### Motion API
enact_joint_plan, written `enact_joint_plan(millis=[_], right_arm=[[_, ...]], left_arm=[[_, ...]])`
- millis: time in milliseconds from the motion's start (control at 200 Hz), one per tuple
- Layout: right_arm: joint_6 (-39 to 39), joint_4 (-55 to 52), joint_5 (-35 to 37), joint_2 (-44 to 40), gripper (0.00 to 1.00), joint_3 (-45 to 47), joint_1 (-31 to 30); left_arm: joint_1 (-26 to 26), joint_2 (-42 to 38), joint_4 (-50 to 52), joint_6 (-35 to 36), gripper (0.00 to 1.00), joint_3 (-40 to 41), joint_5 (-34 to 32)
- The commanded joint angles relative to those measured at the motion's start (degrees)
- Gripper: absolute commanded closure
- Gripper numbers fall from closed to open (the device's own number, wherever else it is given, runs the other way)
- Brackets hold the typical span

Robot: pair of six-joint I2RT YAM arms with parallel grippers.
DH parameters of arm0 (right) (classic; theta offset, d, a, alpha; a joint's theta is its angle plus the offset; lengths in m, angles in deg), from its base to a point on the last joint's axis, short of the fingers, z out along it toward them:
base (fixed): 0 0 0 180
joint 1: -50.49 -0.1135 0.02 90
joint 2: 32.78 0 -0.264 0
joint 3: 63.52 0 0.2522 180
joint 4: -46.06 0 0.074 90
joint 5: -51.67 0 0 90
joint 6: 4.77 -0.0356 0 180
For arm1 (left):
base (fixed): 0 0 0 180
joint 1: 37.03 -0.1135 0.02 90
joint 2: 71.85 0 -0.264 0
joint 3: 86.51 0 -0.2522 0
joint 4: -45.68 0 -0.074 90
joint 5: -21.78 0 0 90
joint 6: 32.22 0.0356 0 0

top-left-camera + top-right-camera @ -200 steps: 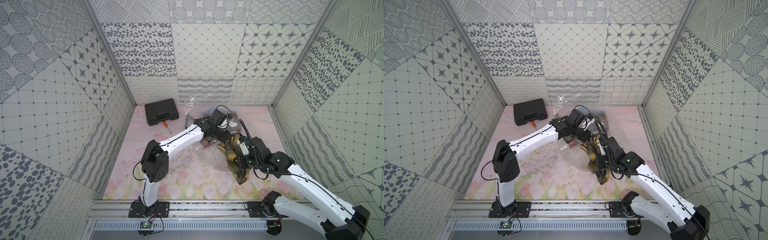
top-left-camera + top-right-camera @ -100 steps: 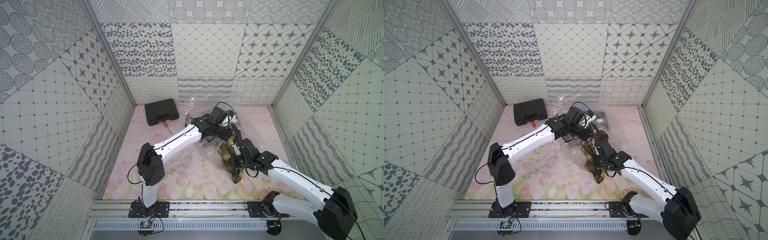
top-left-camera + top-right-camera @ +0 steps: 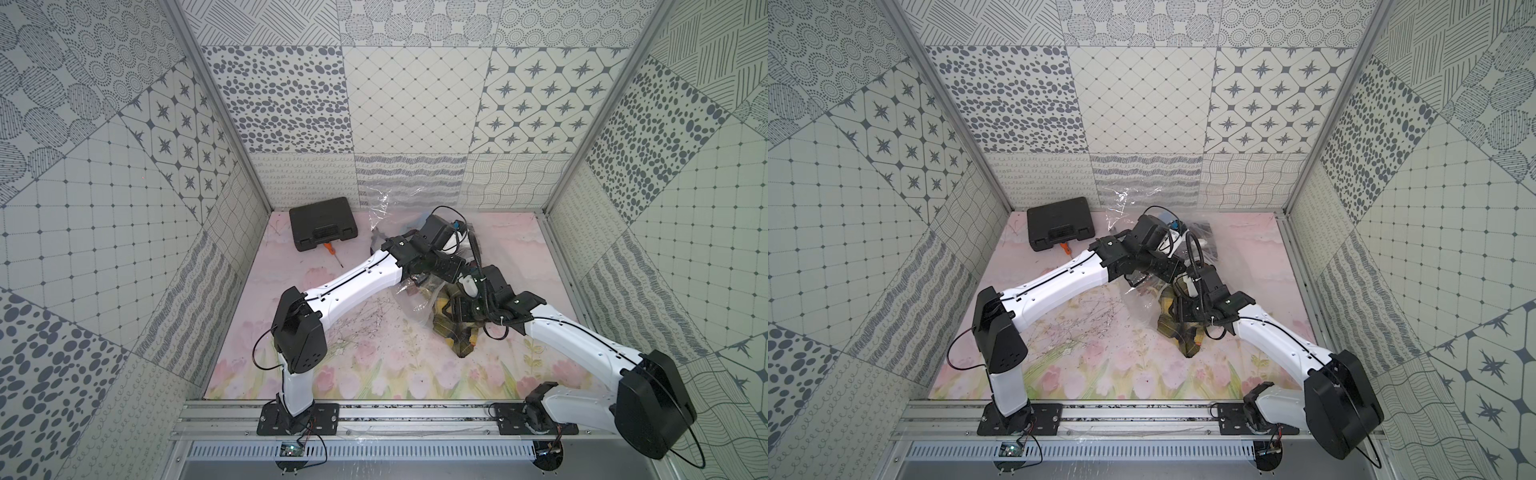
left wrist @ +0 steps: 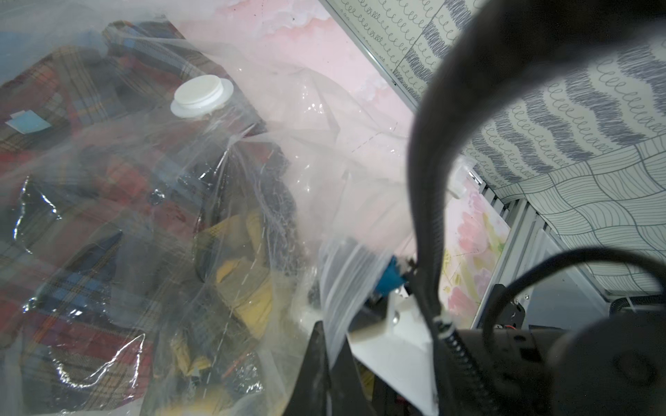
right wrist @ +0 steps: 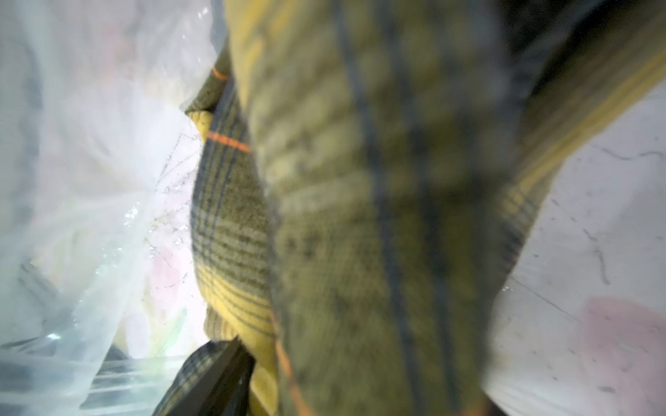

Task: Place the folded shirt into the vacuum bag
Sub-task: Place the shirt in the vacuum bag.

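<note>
The vacuum bag (image 3: 409, 305) (image 3: 1136, 301) lies crumpled a little right of the frame's middle in both top views and runs up to the back wall. In the left wrist view its clear plastic shows a red and blue plaid garment (image 4: 72, 187) inside, beneath the white valve cap (image 4: 201, 95), with yellow plaid cloth next to it. That yellow cloth is the folded shirt (image 3: 459, 338). Its upper part is inside the bag's mouth, and its lower end sticks out onto the counter (image 3: 374, 374) toward the lower right.

The left jaws are pressed together on the bag's ribbed edge strip (image 4: 338, 281). The right jaws sit at the shirt (image 5: 360, 216), which fills the right wrist view, and they are apart.

A closed black case (image 3: 324, 222) lies at the counter's upper left with its contents hidden. An orange-handled screwdriver (image 3: 331, 250) lies just beside it. In the left wrist view a thick black cable (image 4: 425, 180) loops in front of the wall and counter.
</note>
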Motion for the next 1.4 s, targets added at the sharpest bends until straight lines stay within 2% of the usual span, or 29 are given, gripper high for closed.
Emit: enact_joint_plan(millis=[0, 140, 340, 455, 580, 710, 815, 915, 1030, 1125, 1296, 1346, 1396], right_arm=[[-0.59, -4.56, -5.54, -6.77, 0.15, 2.16, 3.62], [-1.97, -13.27, -3.18, -14.95, 0.15, 4.68, 9.29], [-9.92, -23.24, 10.56, -15.37, 0.25, 2.05, 9.92], [-14.08, -24.35, 10.36, -17.99, 0.27, 3.41, 9.11], [-21.33, -23.32, 8.54, -20.91, 0.28, 7.83, 4.7], [-29.21, -16.99, 8.89, -23.37, 0.32, 14.5, 2.24], [-32.52, -13.71, 9.59, -24.66, 0.35, 16.88, 1.95], [-32.04, -7.65, 10.77, -24.14, 0.49, 18.05, 1.97], [-27.06, -6.81, 13.1, -18.02, 0.68, 13.59, 2.85], [-24.11, -4.44, 13.95, -12.98, 0.75, 9.54, 4.58], [-20.89, 0.45, 17.2, -5.46, 0.77, 7.29, 7.15], [-20.87, 1.36, 16.61, -5.34, 0.74, 7.68, 7.14], [-22.1, 1.32, 14.87, -6.22, 0.65, 8.69, 6.81]], left_arm=[[0.37, -1.49, -1.91, 0.2, 1.0, 1.69, 1.82], [0.17, -1.77, -1.96, 0.37, 1.0, 2.2, 1.32], [0.33, -0.92, -2.41, -0.02, 1.0, 1.93, 1.96], [0.54, -0.16, -2.79, -0.02, 1.0, 1.61, 1.72], [1.54, 1.87, -2.13, 0.82, 1.0, -1.08, 1.86], [3.52, 3.8, -0.87, 2.0, 1.0, -3.91, 1.73], [4.36, 3.57, -1.22, 2.1, 1.0, -2.86, 1.77], [4.57, 2.22, -2.52, 1.82, 1.0, -0.03, 2.59], [4.92, 0.33, -2.85, 2.17, 1.0, 2.83, 3.52], [5.26, -1.14, -3.06, 1.73, 1.0, 5.26, 4.17], [5.44, -3.93, -6.17, -1.09, 1.0, 10.7, 4.13], [5.45, -4.35, -8.34, -1.92, 1.0, 11.9, 3.78], [5.5, -4.41, -9.27, -2.53, 1.0, 12.76, 3.48]])
